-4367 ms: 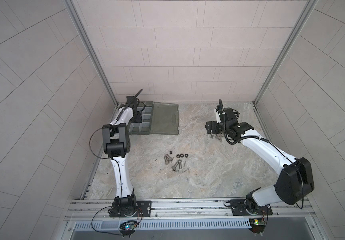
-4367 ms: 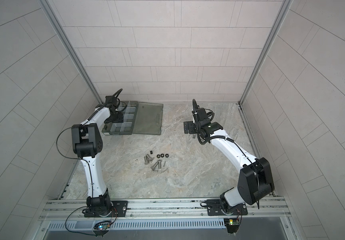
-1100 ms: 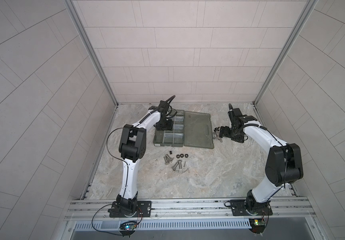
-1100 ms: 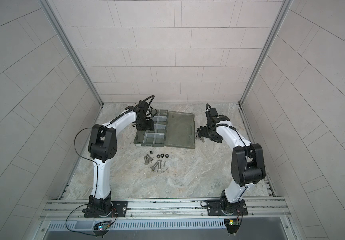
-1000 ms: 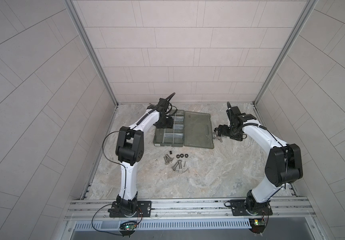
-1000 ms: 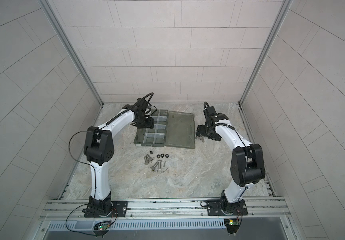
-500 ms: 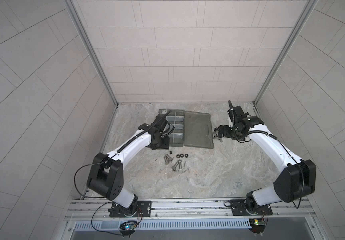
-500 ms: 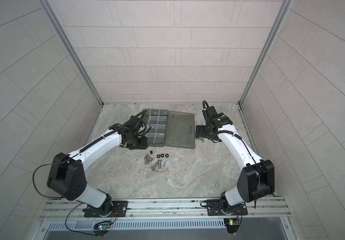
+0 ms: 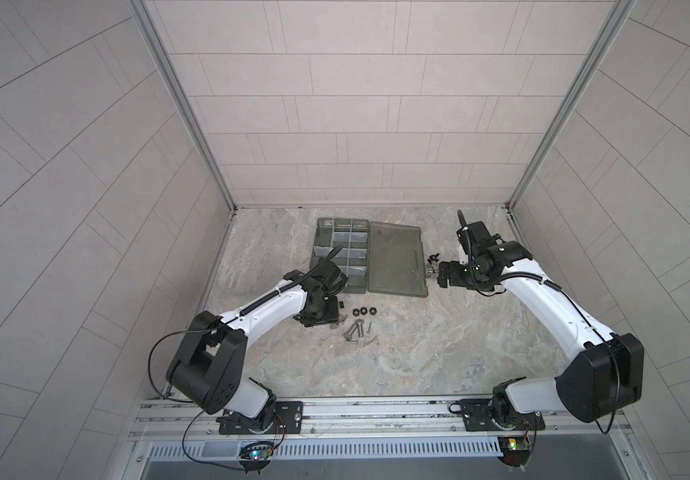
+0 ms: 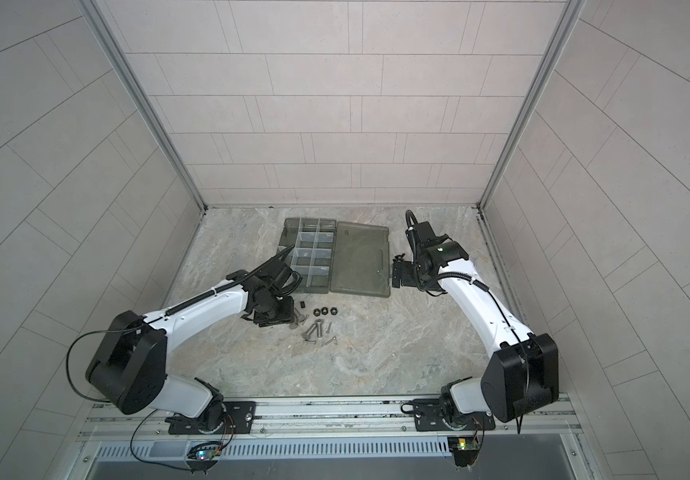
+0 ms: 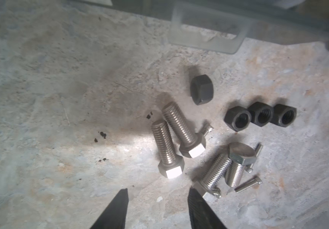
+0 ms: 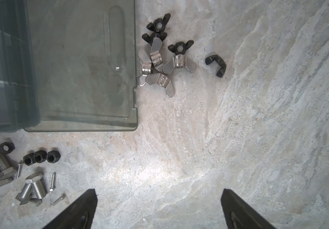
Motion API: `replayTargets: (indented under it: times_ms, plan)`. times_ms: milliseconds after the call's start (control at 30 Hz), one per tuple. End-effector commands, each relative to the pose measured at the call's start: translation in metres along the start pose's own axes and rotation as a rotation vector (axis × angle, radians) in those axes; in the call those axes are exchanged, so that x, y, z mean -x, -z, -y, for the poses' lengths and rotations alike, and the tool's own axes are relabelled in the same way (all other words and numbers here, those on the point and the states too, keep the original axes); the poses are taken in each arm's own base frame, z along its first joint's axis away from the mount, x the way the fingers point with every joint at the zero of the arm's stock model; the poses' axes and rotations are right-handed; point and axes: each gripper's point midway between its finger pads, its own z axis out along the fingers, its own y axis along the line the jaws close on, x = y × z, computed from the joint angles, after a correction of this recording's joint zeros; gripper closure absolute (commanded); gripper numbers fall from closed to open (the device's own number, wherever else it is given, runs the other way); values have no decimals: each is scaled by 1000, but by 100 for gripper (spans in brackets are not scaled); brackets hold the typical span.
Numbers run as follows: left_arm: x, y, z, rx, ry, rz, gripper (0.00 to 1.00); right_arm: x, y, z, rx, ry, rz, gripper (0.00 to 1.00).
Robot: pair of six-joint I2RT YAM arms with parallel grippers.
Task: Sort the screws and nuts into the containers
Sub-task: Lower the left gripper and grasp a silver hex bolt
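Left tool (image 11: 157,195): jaws are parted and nothing is gripped. It is positioned low over the worktop (image 9: 418,353), with the head of one hex bolt (image 11: 166,150) just ahead of the gap. One fingertip is seen beside the head of another bolt; whether they touch cannot be told.

Right tool (image 12: 158,196): jaws are spread wide and nothing is gripped. It is positioned above bare worktop near the lid (image 12: 80,69) of the organiser case.

The screws (image 9: 356,330) are found loose in a cluster on the worktop, on the side of the case nearer the arm bases, outside the containers (image 9: 351,241).

The nuts (image 11: 260,116): three are set in a touching row just beside the screws. A fourth black hex nut (image 11: 201,89) is noted apart from the row.

Silver and black wing nuts (image 12: 155,59) are heaped against the lid's free edge.
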Motion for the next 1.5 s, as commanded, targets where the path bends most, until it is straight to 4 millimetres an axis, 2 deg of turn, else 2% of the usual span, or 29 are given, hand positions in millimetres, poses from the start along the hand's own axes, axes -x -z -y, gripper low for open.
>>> replayTargets:
  times_ms: [0, 367, 533, 1000, 1100, 1300, 1467]
  plan:
    - [6, -5, -3, 34, 18, 22, 47, -10, 12, 5, -8, 14, 12, 1]
    - [7, -25, -9, 96, -16, -23, 51, -14, 25, 13, -23, 10, 62, 1]
    - [8, -32, -11, 108, -28, -28, 51, -22, 23, 19, -32, 7, 75, 1]
    - [1, -52, -8, 98, -31, -94, 57, -22, 27, 22, -38, 7, 114, 1]
    - [-1, -54, -9, 102, -33, -105, 61, -22, 26, 22, -39, 9, 108, 1]
    - [-2, -51, -9, 107, -40, -115, 78, -21, 25, 22, -41, 12, 104, 1]
    - [5, -37, -7, 119, -60, -108, 88, -19, 24, 20, -37, 16, 102, 1]
